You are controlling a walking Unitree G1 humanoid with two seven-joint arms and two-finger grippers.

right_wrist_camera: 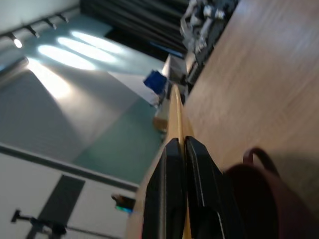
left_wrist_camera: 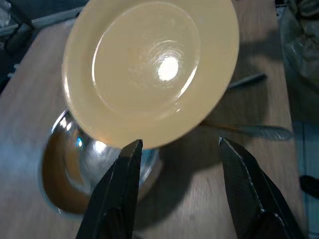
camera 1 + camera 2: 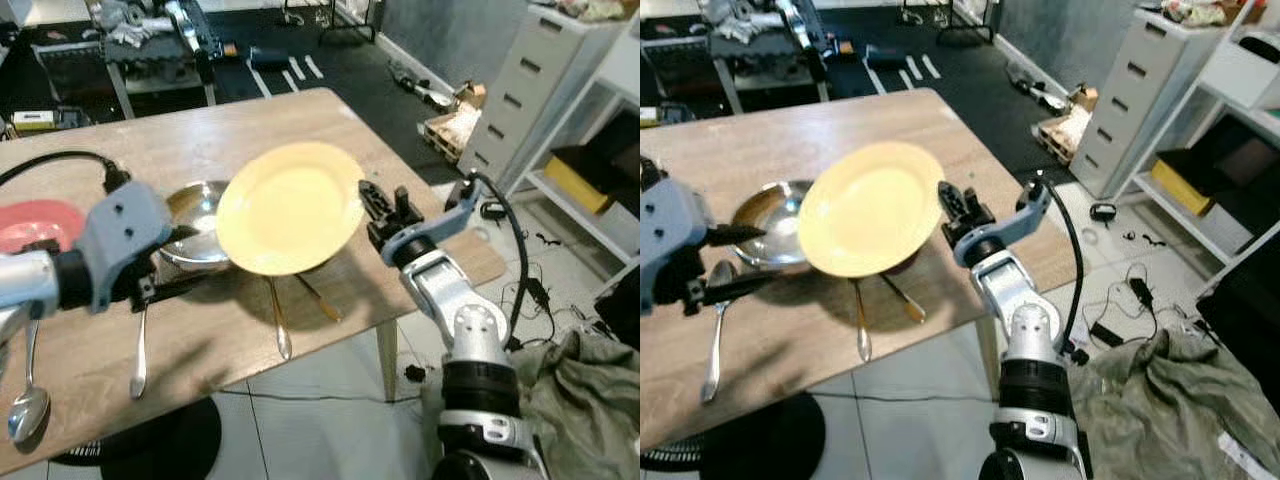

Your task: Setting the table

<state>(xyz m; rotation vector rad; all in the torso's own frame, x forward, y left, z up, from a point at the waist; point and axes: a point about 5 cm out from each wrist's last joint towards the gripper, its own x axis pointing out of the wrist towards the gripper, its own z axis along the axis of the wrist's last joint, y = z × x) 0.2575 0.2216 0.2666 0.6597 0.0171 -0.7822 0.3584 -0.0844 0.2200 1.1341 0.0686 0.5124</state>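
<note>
Tabletop first: your wooden table (image 3: 300, 110) spans most of the head views, its near edge running from your lower left up to the corner beside your right arm. On the floor to your right lies a heap of olive cloth (image 3: 585, 390), and a grey drawer unit (image 3: 530, 90) stands further back on that side.

Next in size is the yellow plate (image 3: 290, 205). You are holding it above the table, tilted, its face turned up toward the head camera. Your right gripper (image 3: 372, 208) is pinched on the plate's right rim; the right wrist view shows both black fingers (image 1: 199, 184) pressed tight with the thin yellow edge between them.

Behind and under the plate's left side sits a steel bowl (image 3: 195, 230) on the table, partly hidden by the plate. At the far left edge of the table you can see part of a red plate (image 3: 40, 222).

Your left gripper (image 2: 177, 164) hovers low beside the steel bowl with its fingers spread wide and nothing between them; the left wrist view looks past them at the bowl and the plate's face.

Smallest are the utensils on the wood: two pieces below the plate, a spoon (image 3: 138, 360) under your left wrist, and a large spoon (image 3: 28, 405) near the table's front edge.
</note>
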